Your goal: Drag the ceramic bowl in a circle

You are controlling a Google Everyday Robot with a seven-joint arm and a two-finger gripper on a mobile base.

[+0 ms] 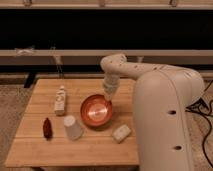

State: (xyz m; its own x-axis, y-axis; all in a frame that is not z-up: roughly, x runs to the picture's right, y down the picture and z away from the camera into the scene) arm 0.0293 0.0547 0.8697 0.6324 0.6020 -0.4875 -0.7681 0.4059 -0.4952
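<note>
The ceramic bowl (96, 111) sits mid-desk (45, 150), right of the white cup (72, 127). The pincer (108, 101) reaches down to its far right rim (I cannot tell whether it is spread or pinching).

Wooden table (45, 150) sitting centre-left. White bottle (60, 99) lying at left; dark red item (47, 128) lower left; white cup (72, 127) beside it; pale block (121, 133) lower centre.

We see the ceramic bowl (96, 111) mid-table (45, 150), the gripper (108, 101) at its back right rim. A cup (73, 128) sits front-left, a bottle (60, 100) left, a small block (121, 133) front-right.
</note>
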